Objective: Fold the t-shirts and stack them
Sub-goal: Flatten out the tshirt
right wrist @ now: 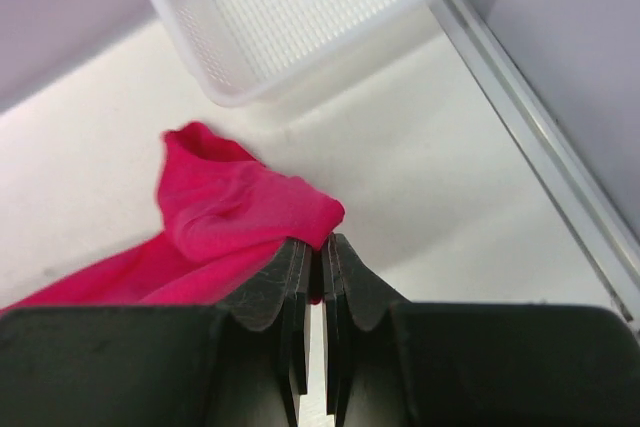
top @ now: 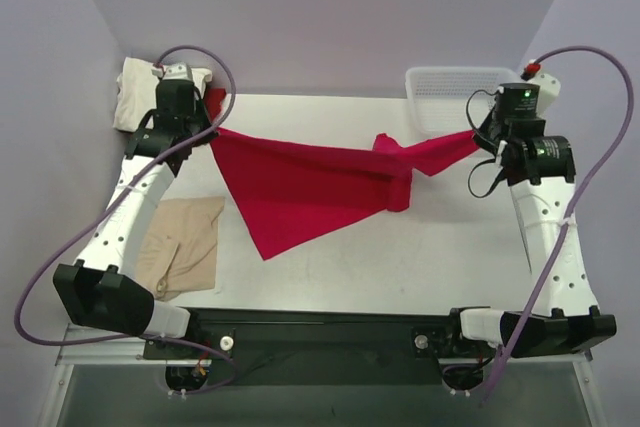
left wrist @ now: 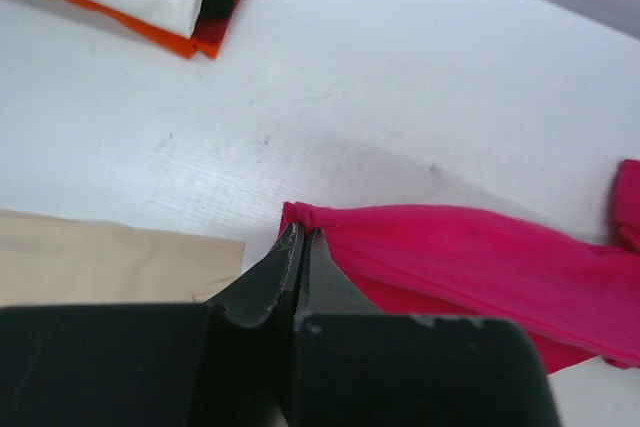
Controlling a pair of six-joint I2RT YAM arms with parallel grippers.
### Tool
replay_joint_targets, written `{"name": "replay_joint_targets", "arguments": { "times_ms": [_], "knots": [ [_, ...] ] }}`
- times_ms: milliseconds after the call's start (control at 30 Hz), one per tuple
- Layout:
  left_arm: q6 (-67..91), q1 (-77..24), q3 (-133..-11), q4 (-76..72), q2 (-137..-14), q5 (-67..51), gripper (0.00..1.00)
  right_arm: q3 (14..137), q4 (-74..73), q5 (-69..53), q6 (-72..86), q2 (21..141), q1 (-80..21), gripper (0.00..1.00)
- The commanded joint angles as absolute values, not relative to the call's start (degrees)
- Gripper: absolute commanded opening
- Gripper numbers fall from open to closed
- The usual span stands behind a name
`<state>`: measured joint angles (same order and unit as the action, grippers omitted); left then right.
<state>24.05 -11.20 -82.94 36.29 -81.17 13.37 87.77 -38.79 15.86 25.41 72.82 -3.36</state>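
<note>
A crimson-red t-shirt hangs stretched across the table between both arms, its lower part draping onto the surface. My left gripper is shut on the shirt's left corner. On the other side my right gripper is shut on the shirt's right end, which bunches just ahead of the fingers. A tan-beige t-shirt lies flat at the near left under the left arm. At the far left corner sits a pile with a cream-white t-shirt on top of an orange-red one.
A white lattice basket stands at the far right corner, close behind my right gripper. The table's right edge rail runs beside that gripper. Purple walls close in the far and side edges.
</note>
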Motion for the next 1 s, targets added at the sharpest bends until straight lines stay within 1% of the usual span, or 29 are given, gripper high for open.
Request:
{"name": "replay_joint_targets", "arguments": {
  "times_ms": [0, 233, 567, 733, 967],
  "knots": [
    [21.5, -10.0, -91.3, 35.4, -78.6, 14.8, 0.0, 97.1, -39.3, 14.2, 21.1, 70.9, -3.3, 0.0],
    [19.6, -9.8, -101.8, 33.5, -77.7, 13.4, 0.0, 110.2, -39.2, 6.6, 17.8, 71.8, -3.3, 0.0],
    [16.4, -9.5, -117.6, 37.0, -77.0, 10.8, 0.0, 120.4, -39.1, -1.5, 14.1, 66.9, -3.4, 0.0],
    [15.8, -9.5, -120.7, 39.0, -72.7, 9.8, 0.0, 122.1, -38.5, -4.1, 14.2, 60.8, -3.4, 0.0],
    [13.2, -9.5, -118.7, 39.9, -65.2, 12.3, 0.0, 124.0, -34.3, -6.1, 15.3, 54.5, -3.3, 0.0]
  ]
}}
